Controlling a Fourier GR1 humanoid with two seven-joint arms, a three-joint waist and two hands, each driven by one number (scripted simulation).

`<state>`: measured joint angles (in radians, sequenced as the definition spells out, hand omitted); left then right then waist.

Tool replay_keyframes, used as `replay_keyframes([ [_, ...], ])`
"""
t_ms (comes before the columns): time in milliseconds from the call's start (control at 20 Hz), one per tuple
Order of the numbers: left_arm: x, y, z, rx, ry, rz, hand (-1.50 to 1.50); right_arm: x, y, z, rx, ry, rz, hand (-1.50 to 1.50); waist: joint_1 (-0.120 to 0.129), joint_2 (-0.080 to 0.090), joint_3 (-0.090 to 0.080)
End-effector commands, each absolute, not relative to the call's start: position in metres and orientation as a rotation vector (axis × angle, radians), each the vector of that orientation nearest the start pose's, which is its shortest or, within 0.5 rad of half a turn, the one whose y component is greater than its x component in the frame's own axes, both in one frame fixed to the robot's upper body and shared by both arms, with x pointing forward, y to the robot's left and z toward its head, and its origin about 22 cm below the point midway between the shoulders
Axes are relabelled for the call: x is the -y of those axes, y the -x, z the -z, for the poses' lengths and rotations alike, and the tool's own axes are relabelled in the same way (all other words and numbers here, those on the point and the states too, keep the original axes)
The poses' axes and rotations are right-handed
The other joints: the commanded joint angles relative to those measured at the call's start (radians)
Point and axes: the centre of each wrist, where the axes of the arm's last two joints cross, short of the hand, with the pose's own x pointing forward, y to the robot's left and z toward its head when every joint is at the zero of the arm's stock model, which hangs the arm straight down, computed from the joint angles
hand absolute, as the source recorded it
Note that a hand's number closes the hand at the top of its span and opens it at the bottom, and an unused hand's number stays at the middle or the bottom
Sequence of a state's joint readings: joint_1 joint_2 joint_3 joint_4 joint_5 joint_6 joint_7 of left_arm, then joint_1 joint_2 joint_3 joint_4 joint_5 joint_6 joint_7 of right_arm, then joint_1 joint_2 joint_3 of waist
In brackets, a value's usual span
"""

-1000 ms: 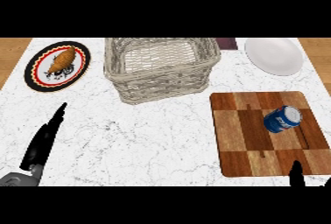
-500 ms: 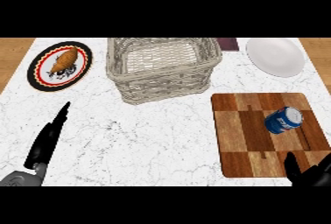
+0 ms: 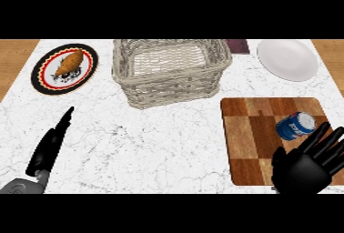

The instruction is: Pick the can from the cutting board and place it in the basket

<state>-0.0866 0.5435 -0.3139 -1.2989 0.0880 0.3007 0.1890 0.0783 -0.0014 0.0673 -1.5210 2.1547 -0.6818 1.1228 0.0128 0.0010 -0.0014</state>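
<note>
A blue and white can (image 3: pixel 295 126) stands upright on the checkered wooden cutting board (image 3: pixel 255 136) at the right of the counter. My right hand (image 3: pixel 309 166) is over the board's near right corner, just below the can, fingers spread and open, not touching it. The woven wicker basket (image 3: pixel 171 73) stands at the back centre with nothing visible inside. My left hand (image 3: pixel 50 145) rests edge-on at the lower left, fingers straight, far from the can.
A black-rimmed plate (image 3: pixel 66 68) with a roasted piece of food sits at the back left. A plain white plate (image 3: pixel 287 59) lies at the back right, and a dark object (image 3: pixel 236 46) peeks out behind the basket. White marble counter spans the middle.
My right hand has risen from the lower edge onto the board's near corner, coming close below the can. The left hand, can and basket have stayed in place.
</note>
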Motion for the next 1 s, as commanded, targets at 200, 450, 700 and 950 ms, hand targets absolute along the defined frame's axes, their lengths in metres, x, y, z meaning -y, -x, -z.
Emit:
replay_keyframes([
  [200, -0.312, -0.252, 0.021, 1.143, -0.488, 0.322, 0.0, 0.149, -0.238, 0.026, 0.853, 2.193, -0.174, -1.5, -0.006, 0.001, 0.002],
  [450, -0.301, -0.24, 0.024, 1.149, -0.48, 0.319, 0.0, 0.15, -0.256, 0.025, 0.817, 2.146, -0.164, -1.5, 0.005, 0.0, 0.003],
  [700, -0.308, -0.249, 0.019, 1.152, -0.488, 0.31, 0.0, 0.168, -0.258, 0.041, 0.786, 2.134, -0.154, -1.5, -0.001, 0.003, 0.004],
  [950, -0.307, -0.244, 0.018, 1.153, -0.479, 0.316, 0.0, 0.176, -0.265, 0.044, 0.749, 2.116, -0.131, -1.5, -0.001, 0.002, 0.003],
])
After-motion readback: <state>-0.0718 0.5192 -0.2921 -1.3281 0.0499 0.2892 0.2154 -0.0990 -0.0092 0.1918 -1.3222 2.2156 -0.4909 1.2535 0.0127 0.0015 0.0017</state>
